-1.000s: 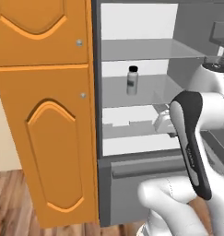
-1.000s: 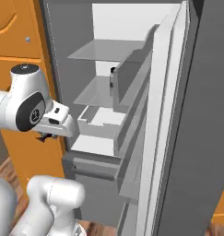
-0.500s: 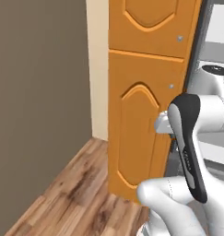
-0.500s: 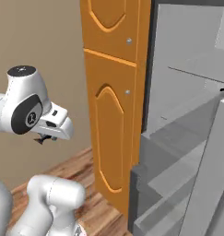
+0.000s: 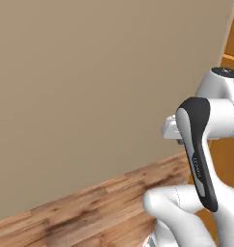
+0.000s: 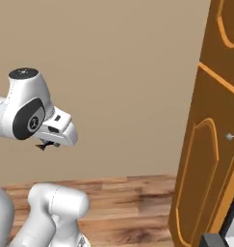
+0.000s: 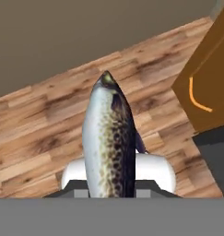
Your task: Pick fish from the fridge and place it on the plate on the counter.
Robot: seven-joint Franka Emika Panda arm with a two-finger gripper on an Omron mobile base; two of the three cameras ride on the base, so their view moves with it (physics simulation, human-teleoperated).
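A speckled fish [image 7: 109, 143] with a silvery belly and dark brown back points away from the hand, gripped near its tail; my gripper [image 7: 109, 191] is shut on it. In the left base view the gripper [image 5: 170, 130] peeks out behind the arm's dark forearm link. From the right base view the gripper [image 6: 45, 144] hangs under the white hand, above the floor. A dark grey sliver of the fridge [image 6: 211, 239] shows at the bottom right corner. The plate and the counter are out of view.
A plain beige wall [image 5: 99, 87] stands ahead, with wooden floor [image 6: 128, 207] below it. A tall orange cabinet [image 6: 210, 144] stands at the right, also seen in the hand view as the cabinet corner [image 7: 210, 87].
The whole picture has swung left as the base turned: fridge and orange cabinet slid off to the right, and the wall came into view. The gripper stays shut on the fish.
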